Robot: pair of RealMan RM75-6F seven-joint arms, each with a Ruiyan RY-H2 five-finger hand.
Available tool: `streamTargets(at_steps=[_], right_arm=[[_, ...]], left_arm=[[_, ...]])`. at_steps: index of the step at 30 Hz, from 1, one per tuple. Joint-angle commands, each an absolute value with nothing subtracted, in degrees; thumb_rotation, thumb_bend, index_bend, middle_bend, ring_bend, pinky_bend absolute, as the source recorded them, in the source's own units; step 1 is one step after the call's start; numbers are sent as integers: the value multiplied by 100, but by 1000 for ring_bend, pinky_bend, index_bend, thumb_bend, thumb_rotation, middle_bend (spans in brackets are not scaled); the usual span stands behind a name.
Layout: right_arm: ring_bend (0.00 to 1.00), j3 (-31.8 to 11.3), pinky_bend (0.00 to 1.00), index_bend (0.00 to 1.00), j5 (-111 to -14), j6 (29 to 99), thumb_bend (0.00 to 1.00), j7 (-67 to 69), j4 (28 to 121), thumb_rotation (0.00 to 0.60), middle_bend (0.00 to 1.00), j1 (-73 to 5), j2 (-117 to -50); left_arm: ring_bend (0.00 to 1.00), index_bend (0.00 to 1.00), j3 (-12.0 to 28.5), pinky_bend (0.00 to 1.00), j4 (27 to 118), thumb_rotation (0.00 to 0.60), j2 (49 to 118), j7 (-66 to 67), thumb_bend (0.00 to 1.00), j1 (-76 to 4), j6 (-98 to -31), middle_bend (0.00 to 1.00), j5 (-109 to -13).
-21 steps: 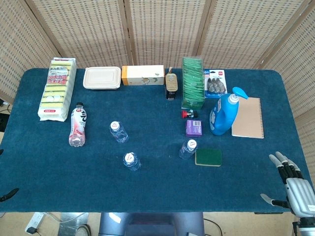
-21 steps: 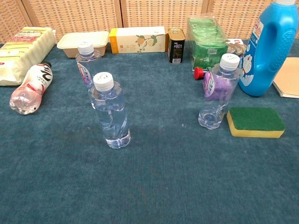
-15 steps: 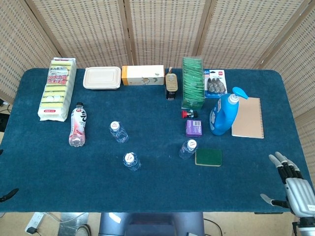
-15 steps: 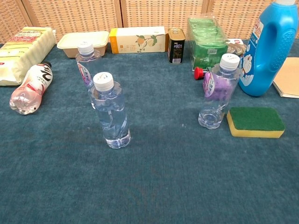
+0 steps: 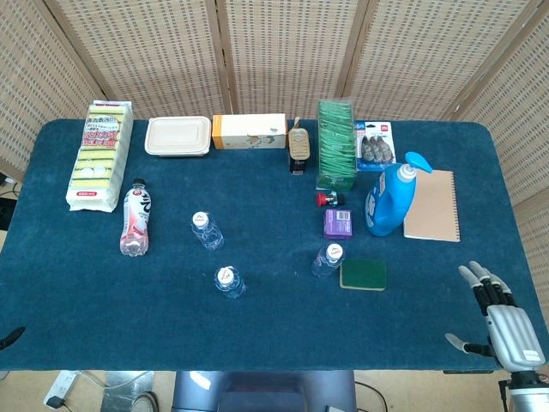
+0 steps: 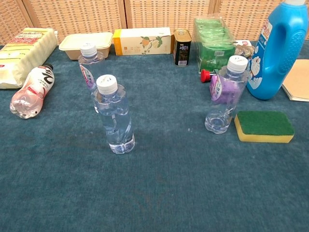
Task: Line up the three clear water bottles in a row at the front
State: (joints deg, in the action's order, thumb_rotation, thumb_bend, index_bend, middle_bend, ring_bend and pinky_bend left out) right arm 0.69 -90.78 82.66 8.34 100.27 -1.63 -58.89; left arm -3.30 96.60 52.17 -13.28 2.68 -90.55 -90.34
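3 clear bottles stand upright on the blue tabletop (image 5: 103, 300), none of them yet in a row. The front bottle (image 5: 228, 281) is nearest the near edge, left of centre; the back bottle (image 5: 206, 230) stands behind it and a little further left; the right bottle (image 5: 327, 260) stands well apart from both, just beside a green sponge (image 5: 363, 275) and in front of a purple box (image 5: 338, 223). In the chest view the front bottle (image 6: 114, 116) partly overlaps the back bottle (image 6: 90, 65).

The right robot hand (image 5: 502, 322) hovers off the tabletop's near right corner, fingers spread, holding nothing. The left robot hand is not clearly in view; only a dark tip shows at the left edge, so its state cannot be told.

By my judgement the task stands at its opening step, with no bottle grasped. The next move calls for the right robot hand to reach in to the right bottle, the closest to it, close around its body without knocking the sponge, and carry it forward level with the front bottle. The back bottle, near a pink bottle (image 5: 135, 219) lying on its side, would suit the left arm.
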Motion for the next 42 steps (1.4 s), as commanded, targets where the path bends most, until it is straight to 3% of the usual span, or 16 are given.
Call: streamTargets(at_steps=[1,16,26,36,42], right_arm=[[0,-98,10,18,-8919,8000,0,925,9828,600,0,-402,-6071],[0,-618,12,4,-9022,6858,0,3213,8611,600,0,-1753,-6832],[0,-518,55,4,-9451,6429,0,4692,8109,600,1,-2521,-7404],[24,-578,109,20,-9345,6287,0,4494,7983,600,49,-2917,-7909],[98,-693,163,71,-9096,6268,0,4195,7950,600,114,-3040,-8182]], left_arm=[[0,0,-308,0,9701,600,5181,-1309,154,271,-9029,0,-8974],[0,0,-362,0,9623,600,5113,-1625,156,203,-8935,0,-9194],[0,0,-383,0,9570,600,5085,-1780,155,148,-8833,0,-9216],[0,0,-394,0,9533,600,5075,-1888,156,128,-8812,0,-9240],[0,0,-396,0,9508,600,5070,-1951,156,116,-8799,0,-9239]])
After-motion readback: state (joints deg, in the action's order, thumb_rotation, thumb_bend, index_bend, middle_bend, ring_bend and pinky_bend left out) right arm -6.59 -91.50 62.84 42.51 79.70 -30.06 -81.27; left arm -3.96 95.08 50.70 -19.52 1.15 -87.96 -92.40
